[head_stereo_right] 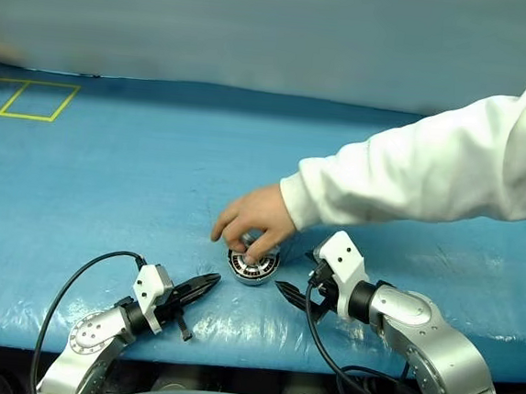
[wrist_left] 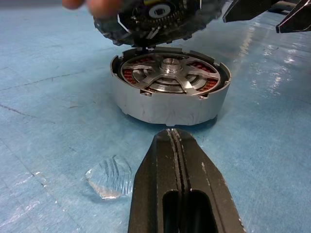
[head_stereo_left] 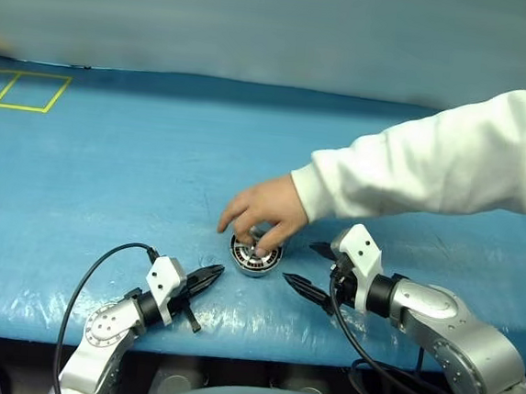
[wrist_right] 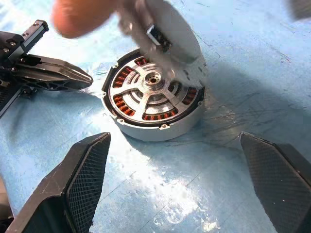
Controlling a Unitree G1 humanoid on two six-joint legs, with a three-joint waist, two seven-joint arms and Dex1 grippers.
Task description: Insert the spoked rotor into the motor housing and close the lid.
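Blue plastic sheeting covers the table [head_stereo_left: 108, 174], and near its front edge stands the motor housing [head_stereo_left: 255, 255], a round silver cup. The two wrist views look into it: the spoked rotor [wrist_right: 154, 95] already sits inside, its pale spokes over the ring of copper windings. The lid [wrist_right: 167, 39] is not closed. It is tilted up at the far edge of the housing, and a person's hand [head_stereo_left: 264, 211] in a white sleeve [head_stereo_left: 432, 166] reaches from the right and holds it there.

The housing lies between the two robot hands, a little ahead of both. The left hand [head_stereo_left: 202, 278] has its fingers pressed together and holds nothing; it points at the housing's near wall from just beside it. The right hand [head_stereo_left: 316, 271] has its fingers spread wide and is empty; the housing sits straight ahead of the gap between them. Both are about equally near, I think. The lid has to swing down flat onto the cup, so the person's hand must leave first.
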